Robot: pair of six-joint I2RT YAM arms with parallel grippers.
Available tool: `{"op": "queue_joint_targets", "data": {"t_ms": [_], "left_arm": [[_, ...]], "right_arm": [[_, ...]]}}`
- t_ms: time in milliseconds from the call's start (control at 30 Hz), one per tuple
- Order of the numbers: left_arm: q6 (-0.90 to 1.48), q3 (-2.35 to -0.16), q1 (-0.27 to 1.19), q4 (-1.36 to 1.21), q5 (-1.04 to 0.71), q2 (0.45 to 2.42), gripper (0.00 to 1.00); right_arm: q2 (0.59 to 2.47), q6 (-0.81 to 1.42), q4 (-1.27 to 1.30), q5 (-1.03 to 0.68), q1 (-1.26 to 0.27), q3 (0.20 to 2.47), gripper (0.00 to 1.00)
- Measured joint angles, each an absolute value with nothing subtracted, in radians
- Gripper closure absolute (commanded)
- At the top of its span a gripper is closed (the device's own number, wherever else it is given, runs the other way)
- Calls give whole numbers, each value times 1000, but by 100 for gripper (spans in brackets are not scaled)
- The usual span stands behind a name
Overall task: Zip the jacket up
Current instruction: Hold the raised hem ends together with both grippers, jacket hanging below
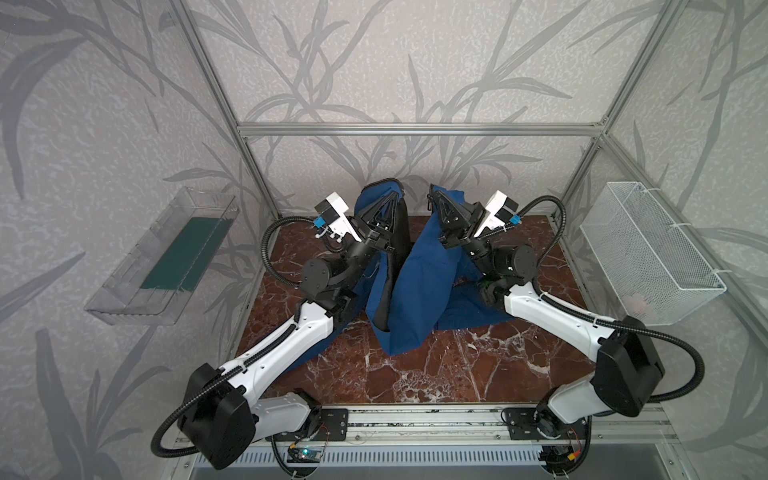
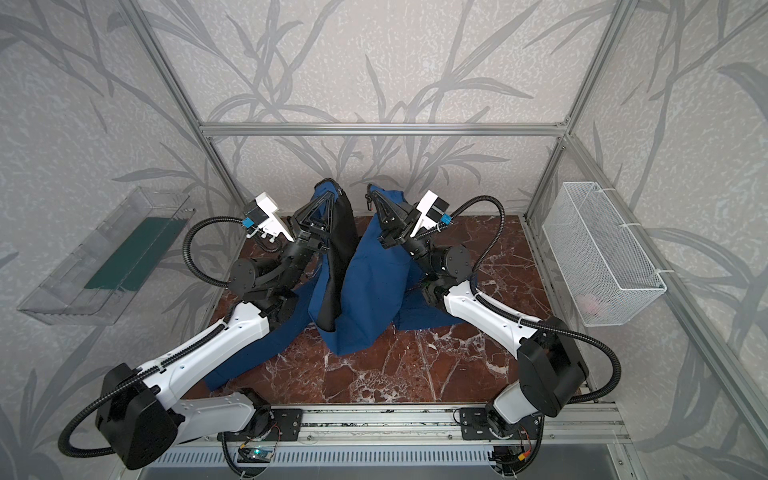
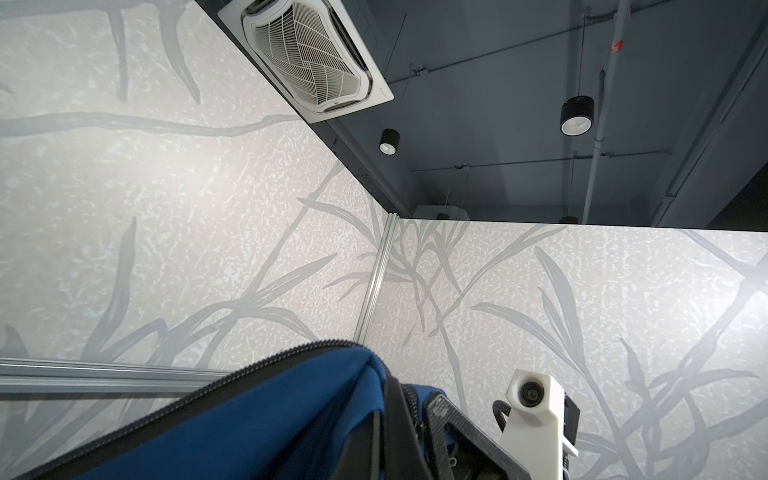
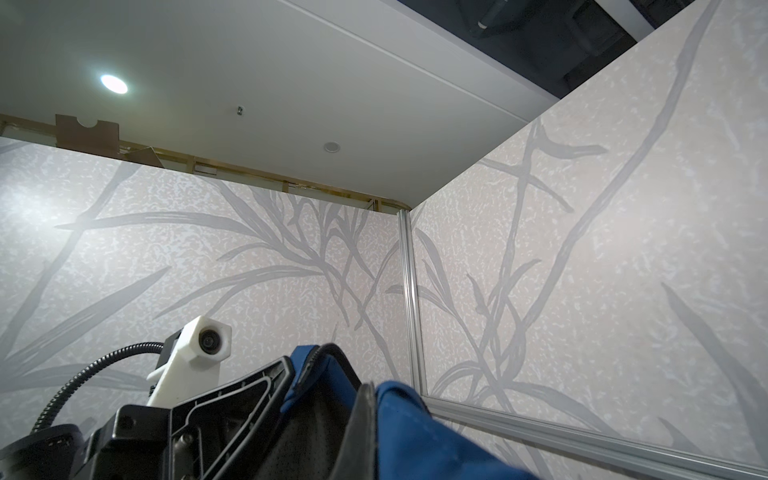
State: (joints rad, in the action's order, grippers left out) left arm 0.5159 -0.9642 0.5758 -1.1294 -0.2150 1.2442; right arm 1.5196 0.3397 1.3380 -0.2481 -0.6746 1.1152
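The navy-blue jacket (image 1: 419, 282) (image 2: 370, 282) hangs open in both top views. Its two front edges are lifted apart and its hem and sleeves lie on the table. My left gripper (image 1: 392, 194) (image 2: 331, 193) is raised and shut on the left front edge, where the black lining faces inward. My right gripper (image 1: 434, 196) (image 2: 371, 195) is shut on the right front edge, with a black zipper pull (image 1: 430, 203) dangling beside it. The left wrist view shows the blue fabric (image 3: 270, 415) and zipper teeth (image 3: 208, 390) pinched by my left gripper (image 3: 382, 419). The right wrist view shows the fabric (image 4: 415, 432) in my right gripper (image 4: 365, 415).
The brown marble table (image 1: 436, 374) lies under the jacket. A clear plastic tray (image 1: 166, 257) hangs on the left wall and a white wire basket (image 1: 648, 253) on the right wall. Aluminium frame posts (image 1: 419, 129) bound the cell behind the grippers.
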Motion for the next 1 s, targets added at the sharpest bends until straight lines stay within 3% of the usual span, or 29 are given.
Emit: {"op": "queue_joint_targets", "data": {"t_ms": [1000], "left_arm": [[462, -983, 591, -1322, -252, 1323, 100]], "right_arm": [[1556, 482, 1334, -133, -761, 1166, 100]]}}
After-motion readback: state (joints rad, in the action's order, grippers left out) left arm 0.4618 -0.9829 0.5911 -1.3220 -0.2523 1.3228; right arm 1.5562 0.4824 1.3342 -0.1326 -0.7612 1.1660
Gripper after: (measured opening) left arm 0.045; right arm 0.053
